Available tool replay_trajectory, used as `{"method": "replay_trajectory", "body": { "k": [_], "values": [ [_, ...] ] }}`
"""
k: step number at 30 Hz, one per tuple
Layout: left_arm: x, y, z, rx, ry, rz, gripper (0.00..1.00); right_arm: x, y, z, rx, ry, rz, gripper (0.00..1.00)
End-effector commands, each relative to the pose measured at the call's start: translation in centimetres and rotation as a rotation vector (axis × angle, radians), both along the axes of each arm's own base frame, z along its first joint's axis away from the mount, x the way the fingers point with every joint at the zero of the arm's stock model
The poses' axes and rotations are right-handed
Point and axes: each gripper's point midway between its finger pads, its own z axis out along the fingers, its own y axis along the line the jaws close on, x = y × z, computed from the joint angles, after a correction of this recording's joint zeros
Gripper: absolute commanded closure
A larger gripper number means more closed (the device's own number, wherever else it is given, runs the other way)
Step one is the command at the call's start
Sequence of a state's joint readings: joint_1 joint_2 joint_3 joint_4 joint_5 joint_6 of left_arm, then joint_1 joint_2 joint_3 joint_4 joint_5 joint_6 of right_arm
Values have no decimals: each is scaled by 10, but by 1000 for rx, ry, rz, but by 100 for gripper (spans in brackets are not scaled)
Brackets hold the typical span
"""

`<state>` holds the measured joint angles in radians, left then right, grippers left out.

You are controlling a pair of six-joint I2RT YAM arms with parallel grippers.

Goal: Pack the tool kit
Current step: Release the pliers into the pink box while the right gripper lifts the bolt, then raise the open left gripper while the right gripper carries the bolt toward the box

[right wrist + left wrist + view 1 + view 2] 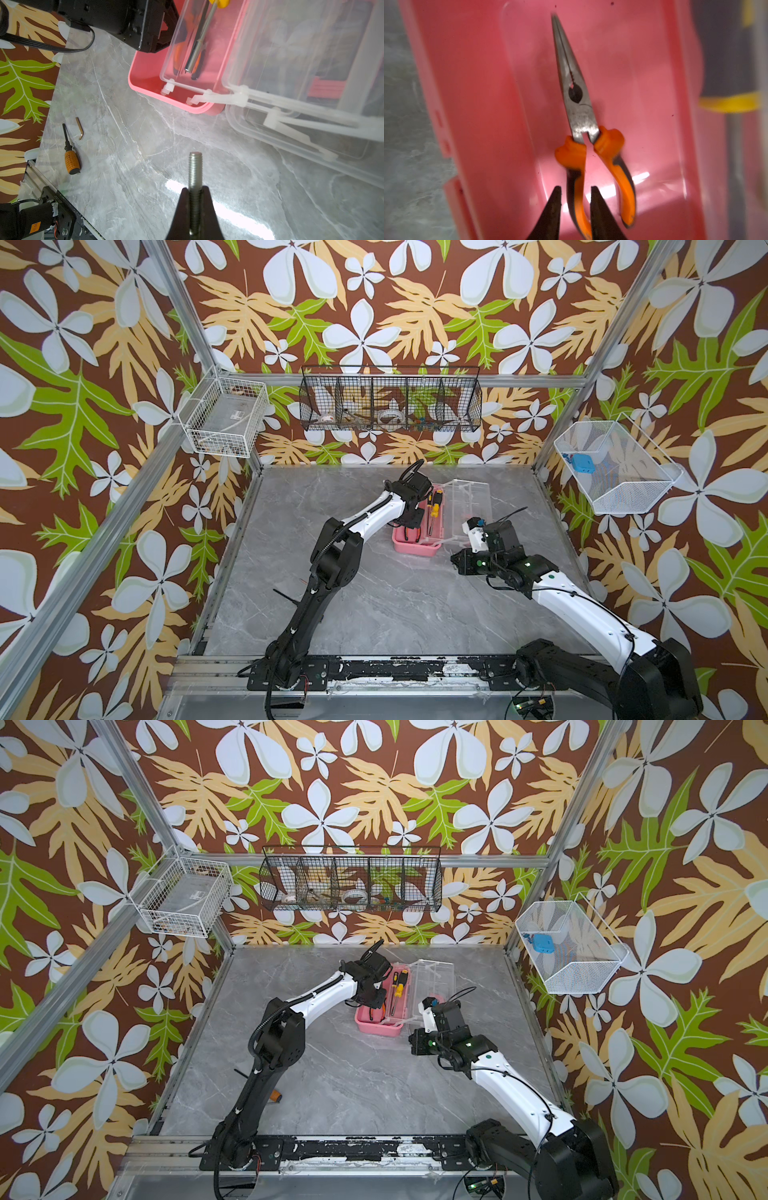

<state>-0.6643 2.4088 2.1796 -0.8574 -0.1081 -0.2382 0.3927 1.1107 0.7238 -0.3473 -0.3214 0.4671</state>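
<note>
Pink case (415,549) sits mid-worktop (395,614), its long axis running from the robot's side toward the far wall, with the clear lid (471,499) swung open to the right. We see the pliers (577,99) lying on its floor along that axis, nose pointing away from the left hand (576,188). That hand's fingers stand slightly apart either side of one orange handle, with pink showing in both gaps, so we judge it a loose straddle, not a grip. Our right hand (195,190) is clamped on a threaded bolt (195,166) low over the worktop, just off the case's near end. In both top views the case lies farther in and to its left, so we judge this arm the one to carry the bolt in. Yellow-black screwdrivers (434,506) already lie inside. An orange-handled screwdriver (71,160) and a hex key (80,128) lie loose, well apart from the case. No brand reads, and an orange sticker (35,227) on an arm base is too blurred to make out.
</note>
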Motion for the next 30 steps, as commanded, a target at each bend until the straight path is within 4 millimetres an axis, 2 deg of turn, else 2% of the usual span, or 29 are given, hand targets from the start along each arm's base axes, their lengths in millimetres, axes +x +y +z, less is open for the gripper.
{"method": "replay_trajectory", "body": {
  "k": [1, 4, 9, 16, 19, 25, 30],
  "values": [
    [3, -1, 25, -34, -33, 27, 60, 2, 0, 6, 1, -11, -3, 100],
    [6, -1, 48, -57, -76, 34, 53, 5, 1, 10, 3, -14, -2, 100],
    [4, 5, 75, -72, -113, 57, 55, 17, 4, 28, 0, -43, -5, 100],
    [-4, 24, 114, -85, -182, 111, 55, 52, -4, 65, -72, -111, -55, 100],
    [-10, 37, 123, -96, -197, 135, 51, 72, -16, 74, -94, -99, -105, 100],
    [-23, 65, 127, -201, -173, 190, 47, 110, -38, 86, -192, -120, -173, 100],
    [-38, 65, 124, -341, -149, 178, 43, 129, -59, 80, -193, -84, -220, 100]
  ]
}}
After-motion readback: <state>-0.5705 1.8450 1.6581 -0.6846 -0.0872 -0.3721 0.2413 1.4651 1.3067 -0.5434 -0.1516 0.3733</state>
